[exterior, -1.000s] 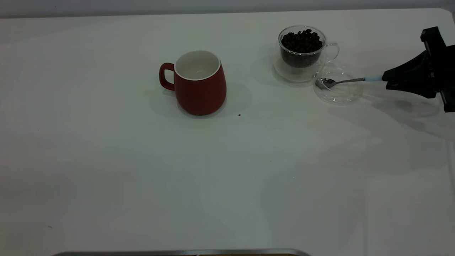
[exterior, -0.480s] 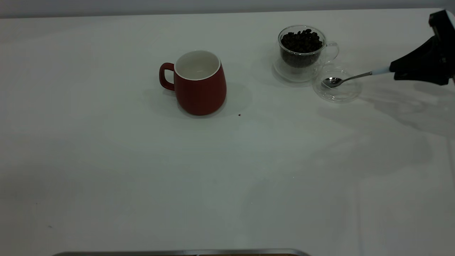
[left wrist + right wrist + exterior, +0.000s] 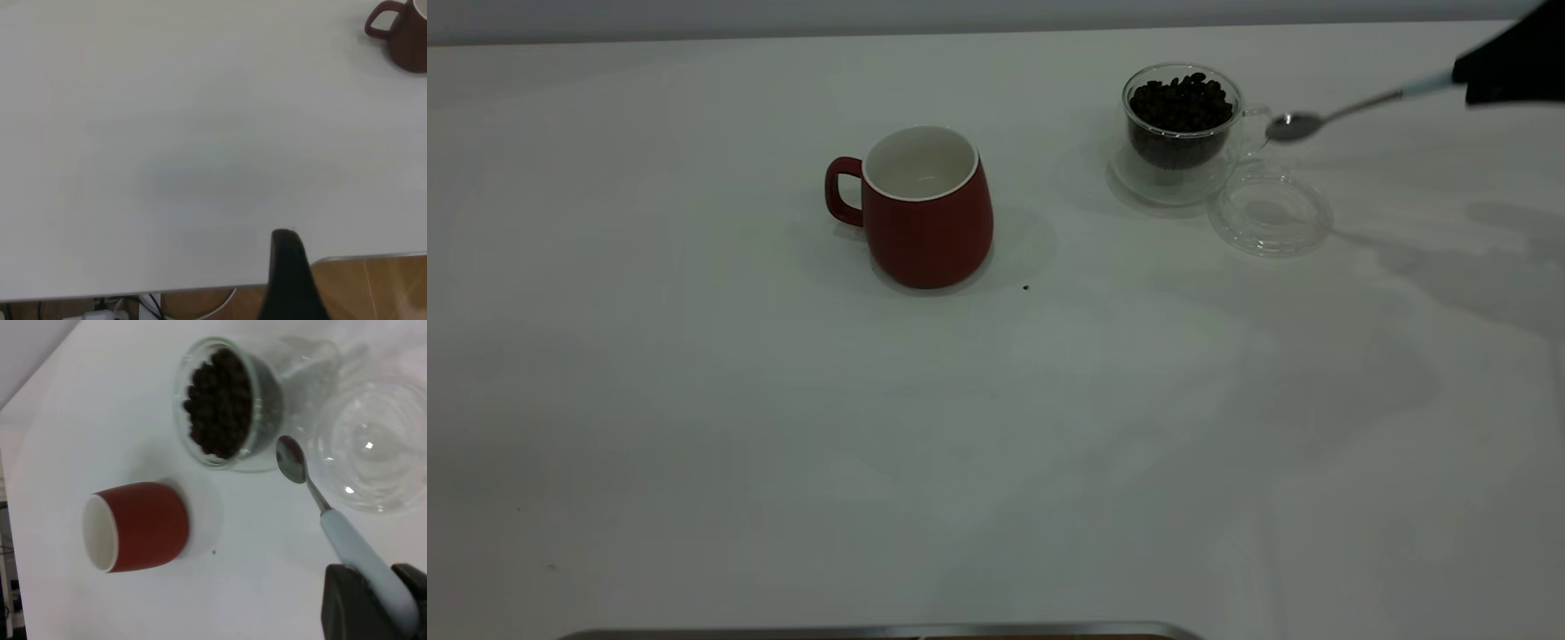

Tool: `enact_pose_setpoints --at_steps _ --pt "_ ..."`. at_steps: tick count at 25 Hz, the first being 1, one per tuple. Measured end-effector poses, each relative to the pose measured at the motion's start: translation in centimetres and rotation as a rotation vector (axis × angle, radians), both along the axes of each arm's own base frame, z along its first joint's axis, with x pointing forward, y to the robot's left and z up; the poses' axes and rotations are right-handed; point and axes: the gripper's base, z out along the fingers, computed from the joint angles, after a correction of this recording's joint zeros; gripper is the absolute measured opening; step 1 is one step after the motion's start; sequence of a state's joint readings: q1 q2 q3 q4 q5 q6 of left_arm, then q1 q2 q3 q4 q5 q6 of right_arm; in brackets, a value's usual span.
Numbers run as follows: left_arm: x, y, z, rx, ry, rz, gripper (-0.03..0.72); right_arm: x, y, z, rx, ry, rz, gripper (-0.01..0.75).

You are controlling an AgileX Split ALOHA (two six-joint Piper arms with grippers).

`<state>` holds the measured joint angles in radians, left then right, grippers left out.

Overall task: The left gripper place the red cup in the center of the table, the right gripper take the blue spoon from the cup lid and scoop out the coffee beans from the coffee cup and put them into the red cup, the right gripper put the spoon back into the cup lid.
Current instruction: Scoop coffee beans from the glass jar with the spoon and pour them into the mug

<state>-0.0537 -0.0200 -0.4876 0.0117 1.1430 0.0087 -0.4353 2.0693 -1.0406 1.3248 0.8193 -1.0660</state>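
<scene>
The white table (image 3: 783,444) fills almost the whole exterior view, with a pale wall strip behind its far edge. Near the middle of the table stands the red cup (image 3: 927,206), upright, its handle turned toward the left side of that view; its white inside looks empty. A tiny dark speck (image 3: 1025,287) lies on the table just beside the cup's base.

Toward the right, the clear coffee cup (image 3: 1183,133) stands upright, filled with the coffee beans (image 3: 1181,102) up to the rim. Just in front of it, touching or nearly touching its base, lies the glass cup lid (image 3: 1270,214), flat and with nothing in it.

The right gripper (image 3: 373,603) is at the upper right edge of the exterior view, raised above the table. Its fingers are closed on the light-blue handle of the blue spoon (image 3: 1352,108). The spoon is in the air, its metal bowl beside the handle of the coffee cup, above the lid and apart from it.

The left gripper (image 3: 288,280) hangs near the table's edge, well apart from the red cup; I cannot tell how its fingers stand.
</scene>
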Motion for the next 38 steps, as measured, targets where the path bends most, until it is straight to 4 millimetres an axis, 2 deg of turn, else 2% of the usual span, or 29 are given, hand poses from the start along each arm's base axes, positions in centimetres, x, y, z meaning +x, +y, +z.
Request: enact_pose_setpoints --at_steps 4,12,17,22,30,38 --pt "0.0 0.0 0.0 0.0 0.0 0.0 0.58 0.7 2.1 3.0 -0.021 -0.044 0.04 0.116" --pt "0.0 0.0 0.0 0.0 0.0 0.0 0.58 5.9 6.6 6.0 -0.134 -0.06 0.119 0.116" --pt "0.0 0.0 0.0 -0.001 0.0 0.001 0.58 7.8 7.8 5.4 -0.245 0.021 0.178 0.116" --pt "0.0 0.0 0.0 -0.001 0.0 0.001 0.58 8.7 7.7 4.7 -0.281 0.072 0.168 0.116" --pt "0.0 0.0 0.0 -0.001 0.0 0.001 0.58 9.1 7.6 4.2 -0.275 0.082 0.152 0.116" --pt "0.0 0.0 0.0 -0.001 0.0 0.001 0.58 9.4 8.1 2.3 -0.265 0.115 0.139 0.116"
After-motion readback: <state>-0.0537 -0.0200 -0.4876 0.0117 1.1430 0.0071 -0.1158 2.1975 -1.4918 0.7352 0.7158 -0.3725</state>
